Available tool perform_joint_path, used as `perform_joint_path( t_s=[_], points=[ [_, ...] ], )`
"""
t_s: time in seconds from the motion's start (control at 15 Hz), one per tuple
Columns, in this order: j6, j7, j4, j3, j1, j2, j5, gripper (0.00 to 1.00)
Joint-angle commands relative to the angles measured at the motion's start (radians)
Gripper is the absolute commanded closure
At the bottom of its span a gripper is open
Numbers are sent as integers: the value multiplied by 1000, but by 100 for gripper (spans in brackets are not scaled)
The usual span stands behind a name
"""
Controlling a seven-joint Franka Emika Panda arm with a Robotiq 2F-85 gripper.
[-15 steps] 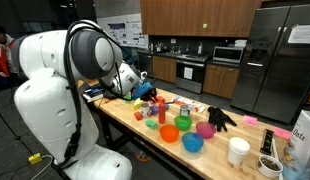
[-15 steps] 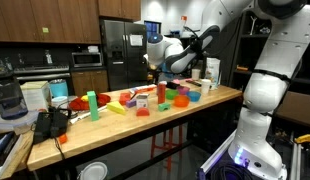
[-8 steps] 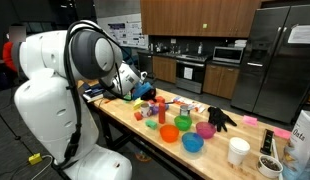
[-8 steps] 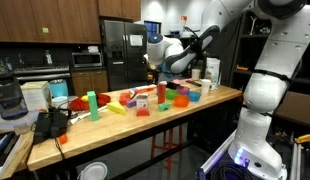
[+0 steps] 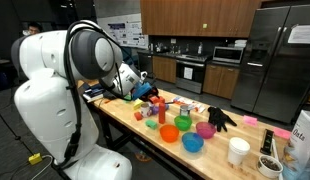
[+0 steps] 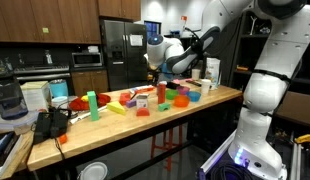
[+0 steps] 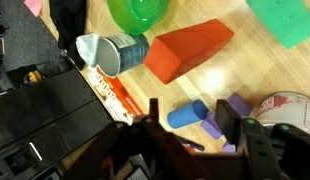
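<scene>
Zero load in half-open gripper (image 7: 190,138). Hovers over blue cylinder (image 7: 185,115) and purple block (image 7: 233,108) on desk (image 7: 257,72). Sits near red wedge (image 7: 190,50), upright can (image 7: 113,52), green bowl (image 7: 135,12).

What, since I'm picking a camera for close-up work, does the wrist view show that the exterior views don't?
Only the wrist view: a close-up of an upright can, a blue cylinder and purple blocks right by the end effector. Only the exterior views: the whole arm, a blue bowl, a white cup and the refrigerator behind. Both: the wooden table, strewn with colourful items.
</scene>
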Motion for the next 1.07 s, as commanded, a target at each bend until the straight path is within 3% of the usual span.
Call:
perform_joint_path(
  t_s=[0.0, 0.07, 0.27, 0.47, 0.53, 0.67, 1.0],
  points=[
    [17, 16, -18, 1, -22, -21, -175, 9],
    [-1, 14, 1, 0, -3, 0, -92, 26],
    [0, 14, -1, -2, -7, 0, -147, 9],
    [0, 14, -1, -2, -8, 0, -149, 9],
    [0, 14, -1, -2, -8, 0, -149, 2],
    [13, 45, -2, -3, -8, 2, -142, 0],
    [-44, 131, -3, 10, 7, 9, 103, 0]
  ],
)
